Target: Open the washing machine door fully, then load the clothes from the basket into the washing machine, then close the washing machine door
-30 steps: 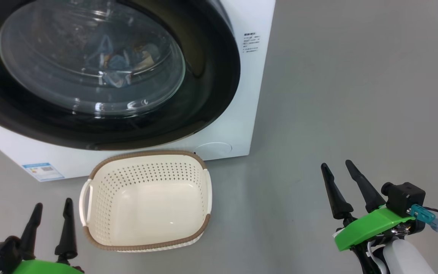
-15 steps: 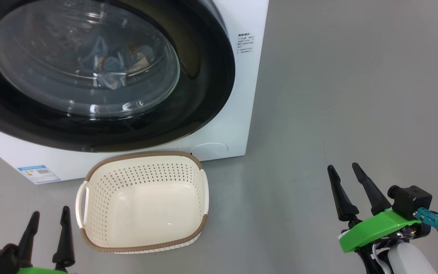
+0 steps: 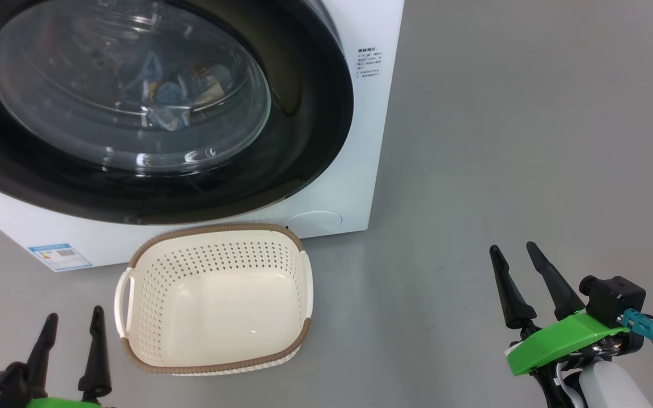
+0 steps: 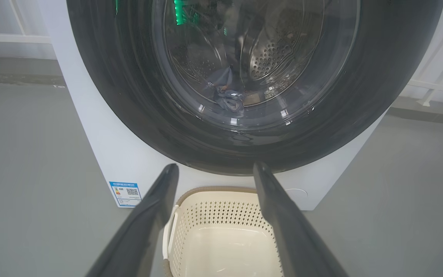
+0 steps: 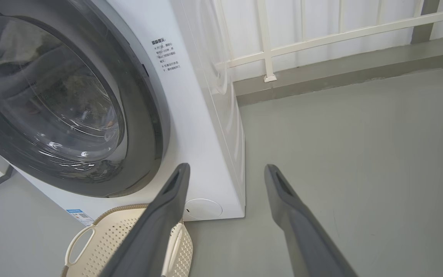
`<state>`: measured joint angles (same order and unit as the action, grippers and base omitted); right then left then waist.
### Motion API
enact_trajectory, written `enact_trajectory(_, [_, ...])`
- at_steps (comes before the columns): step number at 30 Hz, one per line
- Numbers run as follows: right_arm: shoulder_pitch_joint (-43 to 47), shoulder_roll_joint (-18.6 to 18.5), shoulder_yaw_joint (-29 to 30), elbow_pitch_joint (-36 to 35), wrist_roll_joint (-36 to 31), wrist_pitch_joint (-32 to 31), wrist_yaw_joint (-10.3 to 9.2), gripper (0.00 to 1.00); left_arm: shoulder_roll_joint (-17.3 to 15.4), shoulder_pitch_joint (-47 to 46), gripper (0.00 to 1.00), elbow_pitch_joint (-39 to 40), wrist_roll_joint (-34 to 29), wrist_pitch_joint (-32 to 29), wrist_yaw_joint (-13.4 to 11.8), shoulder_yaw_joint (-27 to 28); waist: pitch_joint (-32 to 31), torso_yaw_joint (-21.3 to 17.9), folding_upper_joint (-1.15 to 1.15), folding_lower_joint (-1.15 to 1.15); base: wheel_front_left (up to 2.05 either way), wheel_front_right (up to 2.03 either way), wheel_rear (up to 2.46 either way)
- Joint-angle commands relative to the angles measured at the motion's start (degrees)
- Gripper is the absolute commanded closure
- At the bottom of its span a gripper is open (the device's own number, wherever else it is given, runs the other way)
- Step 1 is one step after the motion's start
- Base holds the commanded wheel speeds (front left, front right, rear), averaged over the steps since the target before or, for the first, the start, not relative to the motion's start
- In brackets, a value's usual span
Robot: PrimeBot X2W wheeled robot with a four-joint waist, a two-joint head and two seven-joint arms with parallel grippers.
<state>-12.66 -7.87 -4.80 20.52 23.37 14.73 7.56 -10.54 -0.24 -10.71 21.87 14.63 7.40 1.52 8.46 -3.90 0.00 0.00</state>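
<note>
slightly lower than a second before, left gripper (image 3: 75, 312) sat at 8 o'clock of the basket (image 3: 213, 229), right gripper (image 3: 512, 246) at 3 o'clock; both jaws parted, empty.

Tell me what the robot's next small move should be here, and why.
Probably just rest both arms where they are, since the job looks finished. The washing machine door looks shut against the washing machine, the clothes show behind its glass, the basket is empty, and the left gripper and right gripper are open, holding nothing.
</note>
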Motion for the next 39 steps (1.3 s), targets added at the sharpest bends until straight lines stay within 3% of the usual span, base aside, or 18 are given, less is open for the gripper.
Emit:
enact_trajectory(1, [0.1,-0.4,-1.2,-1.4,-0.4,0.3,-0.08,0.00,-1.1,-1.5,0.00,1.3,-0.9,0.4,0.1,2.3,0.0,0.0,0.00,0.00,0.00,0.00,0.00])
enact_trajectory(4, [0.1,-0.4,-1.3,-1.5,-0.4,0.3,-0.08,0.00,-0.9,-1.5,0.00,1.3,-1.5,0.4,0.1,2.8,0.0,0.1,0.00,0.00,0.00,0.00,0.00])
enact_trajectory(5, [0.0,0.0,0.0,0.0,-0.1,0.0,0.00,1.00,0.3,0.0,1.00,0.0,-0.9,0.0,0.0,0.6,0.0,0.1,0.00,0.00,0.00,0.00,0.00])
enact_trajectory(15, [1.0,0.9,0.3,1.3,3.9,-1.1,0.00,1.00,2.0,0.3,1.00,-1.7,3.1,-1.1,0.0,0.2,-0.6,0.3,0.00,0.13,0.00,0.00,0.00])
enact_trajectory(20, [1.2,0.9,0.6,1.1,6.7,-1.8,-0.01,1.00,2.2,-0.1,1.00,-2.0,6.0,-1.9,-0.1,0.3,-0.8,0.4,0.00,0.01,0.00,0.00,0.00])
enact_trajectory(39, [2.0,1.4,2.0,0.0,16.8,-4.7,-0.02,1.00,2.9,-1.1,1.00,-2.5,16.4,-4.8,0.0,0.9,-2.0,1.0,0.00,0.00,0.00,0.00,0.00])
